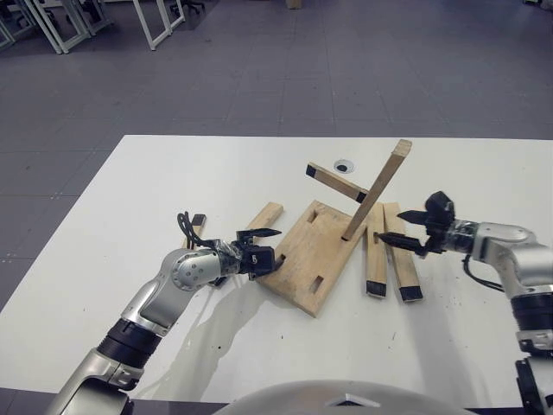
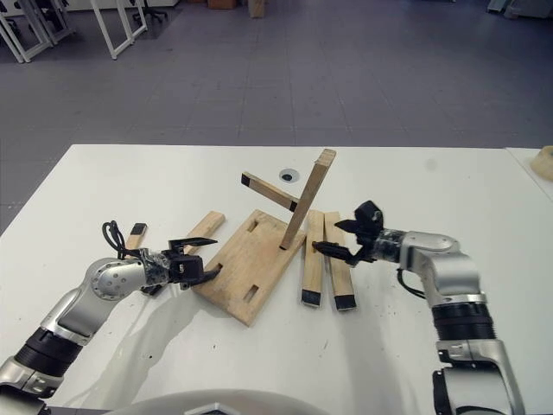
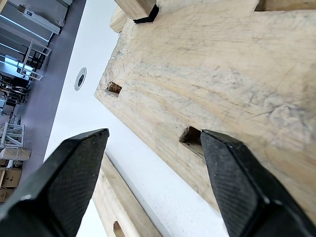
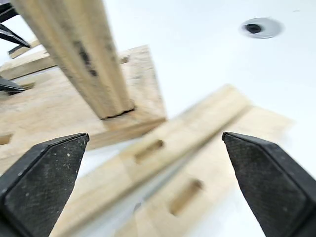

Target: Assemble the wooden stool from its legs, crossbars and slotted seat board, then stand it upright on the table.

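The seat board (image 1: 309, 258) is noted lying flat near the middle of the table (image 1: 173, 173), slots upward. One leg (image 1: 377, 190) is seated in a far slot and leans to the right, with a crossbar (image 1: 337, 183) joined at about mid-height and projecting leftward. Two loose legs (image 1: 377, 268) are laid side by side just right of the board; another piece (image 1: 266, 214) lies off its left edge. The left gripper (image 1: 259, 251) is held at the board's left corner, jaws part open about the edge, nothing gripped. The right gripper (image 1: 399, 227) is poised over the loose legs, jaws wide and empty. The wood is judged stiff, light and not slippery. The board is best taken across its thickness at an edge, a leg across its narrow width near mid-length. The seated leg is judged loose and easily tipped.
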Controlling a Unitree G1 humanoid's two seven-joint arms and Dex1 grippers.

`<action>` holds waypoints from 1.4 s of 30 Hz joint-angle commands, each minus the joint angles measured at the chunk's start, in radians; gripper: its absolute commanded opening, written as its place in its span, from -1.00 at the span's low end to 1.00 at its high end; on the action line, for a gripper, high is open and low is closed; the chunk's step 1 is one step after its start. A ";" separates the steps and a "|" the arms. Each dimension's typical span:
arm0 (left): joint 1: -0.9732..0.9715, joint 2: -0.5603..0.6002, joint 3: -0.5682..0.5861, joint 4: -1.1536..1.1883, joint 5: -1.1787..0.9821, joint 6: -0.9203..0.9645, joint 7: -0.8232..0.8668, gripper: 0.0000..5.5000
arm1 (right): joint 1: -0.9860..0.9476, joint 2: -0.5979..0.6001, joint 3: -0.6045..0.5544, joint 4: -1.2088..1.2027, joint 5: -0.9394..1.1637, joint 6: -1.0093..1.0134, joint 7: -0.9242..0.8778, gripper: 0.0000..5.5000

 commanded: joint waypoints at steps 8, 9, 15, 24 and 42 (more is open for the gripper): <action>0.051 0.008 -0.041 0.014 0.017 0.015 -0.036 0.25 | -0.489 0.202 -0.307 -0.129 0.339 0.137 -0.339 0.81; 0.051 0.008 -0.042 0.013 0.018 0.016 -0.036 0.25 | -0.540 0.234 -0.313 -0.153 0.375 0.141 -0.375 0.81; 0.040 0.005 -0.048 0.021 0.021 0.014 -0.039 0.25 | -0.668 0.327 -0.282 -0.215 0.452 0.130 -0.474 0.81; 0.039 -0.001 -0.056 0.024 0.023 0.009 -0.035 0.25 | -0.246 0.313 0.021 -0.115 0.218 0.064 -0.379 0.81; 0.062 -0.001 -0.059 0.026 0.042 0.042 -0.011 0.25 | -0.562 0.358 -0.225 -0.226 0.452 0.114 -0.513 0.81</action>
